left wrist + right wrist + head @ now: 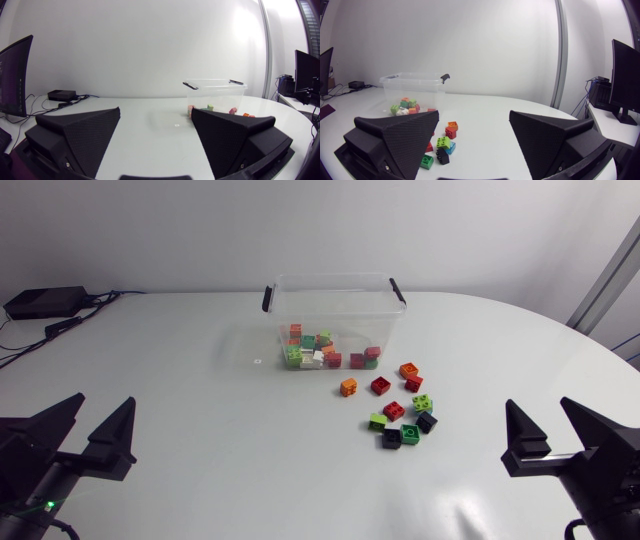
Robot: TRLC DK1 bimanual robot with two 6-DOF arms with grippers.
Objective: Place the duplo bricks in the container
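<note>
Big white table (pixel 180 410), rounded at the right side. Sitting on it toward the far edge: a clear container (pixel 340 305) with black handles, and near it, a bit closer in and to the right, a bunch of loose bricks (pixel 393 410) in red, green, orange and black. Way off in the far left corner: a flat black box (pixel 44 302).

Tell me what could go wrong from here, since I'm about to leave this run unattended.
1. The black brick and green brick sit tight together in the cluster; the broad fingers of the right gripper could knock neighbours away while closing on one.
2. The container has tall clear walls; a carried brick might clip the rim and drop outside.
3. The cluster lies nearer the right arm; the left gripper reaching over could cross it.
</note>
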